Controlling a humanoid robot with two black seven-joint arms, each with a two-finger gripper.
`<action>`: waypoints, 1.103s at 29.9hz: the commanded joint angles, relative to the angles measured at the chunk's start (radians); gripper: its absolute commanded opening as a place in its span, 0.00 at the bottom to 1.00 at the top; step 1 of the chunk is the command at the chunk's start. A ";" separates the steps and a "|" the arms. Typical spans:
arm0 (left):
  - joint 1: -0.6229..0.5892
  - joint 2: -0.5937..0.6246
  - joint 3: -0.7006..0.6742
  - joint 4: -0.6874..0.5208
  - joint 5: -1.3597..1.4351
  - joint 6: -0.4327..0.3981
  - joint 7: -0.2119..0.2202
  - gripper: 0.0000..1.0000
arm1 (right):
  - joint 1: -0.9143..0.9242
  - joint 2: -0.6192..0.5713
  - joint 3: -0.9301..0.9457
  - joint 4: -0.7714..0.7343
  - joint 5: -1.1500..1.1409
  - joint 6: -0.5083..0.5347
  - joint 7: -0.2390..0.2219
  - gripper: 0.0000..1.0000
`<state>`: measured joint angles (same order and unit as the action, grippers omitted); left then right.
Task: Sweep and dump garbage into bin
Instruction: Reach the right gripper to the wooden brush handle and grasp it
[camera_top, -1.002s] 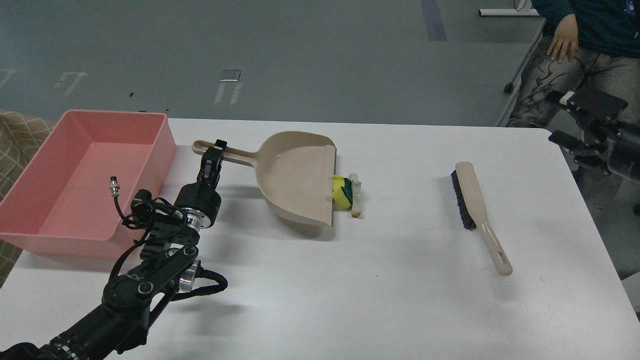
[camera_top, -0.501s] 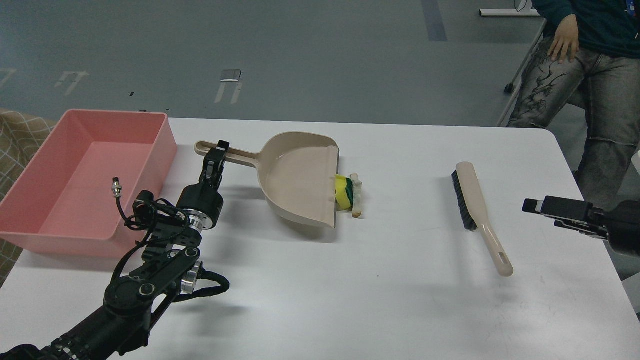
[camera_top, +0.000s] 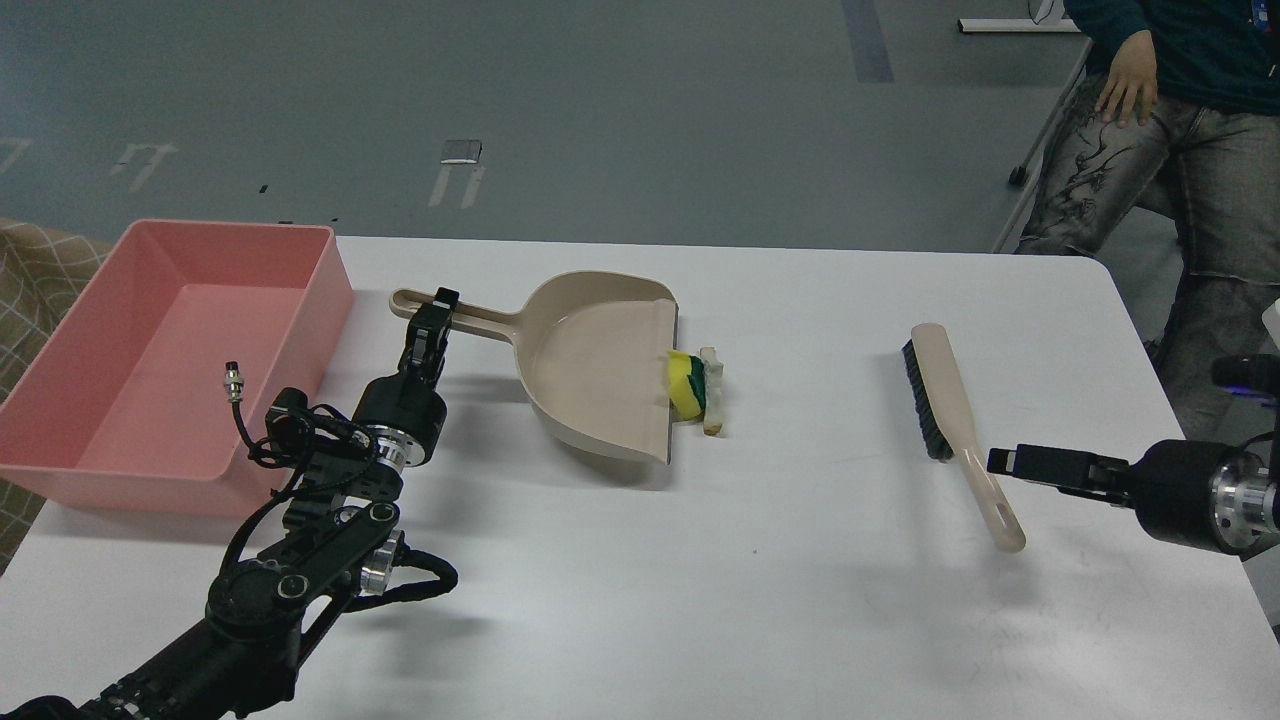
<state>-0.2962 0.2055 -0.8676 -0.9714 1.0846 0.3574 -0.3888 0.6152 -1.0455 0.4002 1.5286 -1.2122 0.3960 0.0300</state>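
The garbage lies mid-table: a yellow sponge piece with a green layer (camera_top: 686, 386) and a whitish crust strip (camera_top: 712, 392), right at the mouth of the beige dustpan (camera_top: 595, 365). The sponge touches the pan's lip. My left gripper (camera_top: 434, 318) is shut on the dustpan's long handle. The pink bin (camera_top: 170, 360) stands at the far left, empty. The beige brush (camera_top: 950, 420) lies to the right, bristles facing left. My right gripper (camera_top: 1005, 463) is just right of the brush's handle, low over the table, holding nothing, its fingers a little apart.
A person (camera_top: 1150, 130) stands beyond the table's far right corner. The table's right edge (camera_top: 1200, 450) runs close behind my right arm. A patterned cloth surface lies left of the bin.
My right arm has swung down and left from the table's right edge to the brush handle. The dustpan has stayed nearly where it was, still in my left gripper.
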 joint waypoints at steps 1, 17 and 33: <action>0.000 0.002 0.001 -0.003 0.000 0.000 -0.007 0.00 | 0.001 0.033 0.000 -0.002 -0.006 -0.002 -0.019 0.96; 0.003 0.002 0.001 -0.003 0.000 0.000 -0.012 0.00 | 0.000 0.085 0.000 -0.041 -0.010 0.000 -0.084 0.87; 0.000 0.009 -0.001 -0.003 -0.002 0.000 -0.022 0.00 | -0.014 0.145 0.000 -0.062 -0.069 0.000 -0.087 0.72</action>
<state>-0.2930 0.2130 -0.8679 -0.9741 1.0831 0.3574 -0.4097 0.6058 -0.9031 0.4004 1.4663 -1.2762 0.3956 -0.0578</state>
